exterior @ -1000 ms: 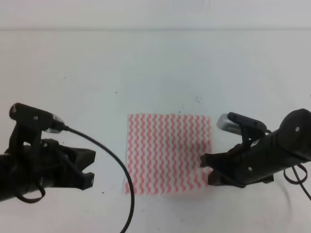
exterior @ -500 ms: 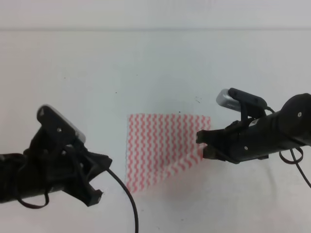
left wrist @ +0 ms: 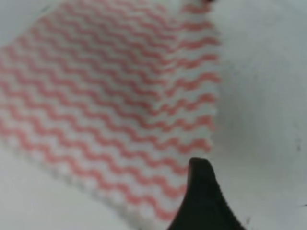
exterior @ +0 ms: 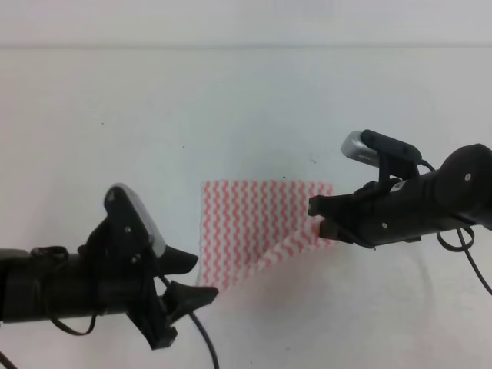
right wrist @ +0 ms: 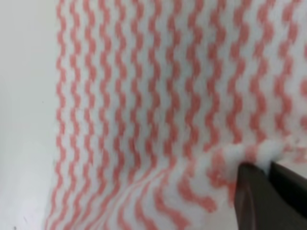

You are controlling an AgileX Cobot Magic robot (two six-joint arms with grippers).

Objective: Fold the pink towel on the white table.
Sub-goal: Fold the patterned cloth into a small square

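L gripper [exterior: 188, 278] sits at the near-left of the white table [exterior: 246, 115], jaws spread apart w/ nothing between them, tips just off the near-left corner of the pink towel [exterior: 257, 231]. Its black arm runs in from the left edge, a cable looping below it.

Towel: thin cloth, pink-red and white wavy zigzag stripes, lying mid-table, slightly right of centre. Far edge and left edge lie flat and straight. Near-right corner is lifted and drawn up toward the far side, so the near edge now runs as a diagonal from near-left up to the right, w/ a soft pink shadow on the table under the raised flap.

R gripper [exterior: 321, 219] is at the towel's right edge, fingers pressed together, pinching that raised corner.

Left wrist view adds what the high view can't: a crease ridge running across the towel [left wrist: 120, 96] where the flap rises, plus one dark fingertip [left wrist: 204, 201] over the near edge; the other finger is out of frame.

Right wrist view shows the pinch up close: cloth [right wrist: 144, 96] bunched into a small white pucker at the dark fingertips [right wrist: 252, 191], stripes bending toward that spot.
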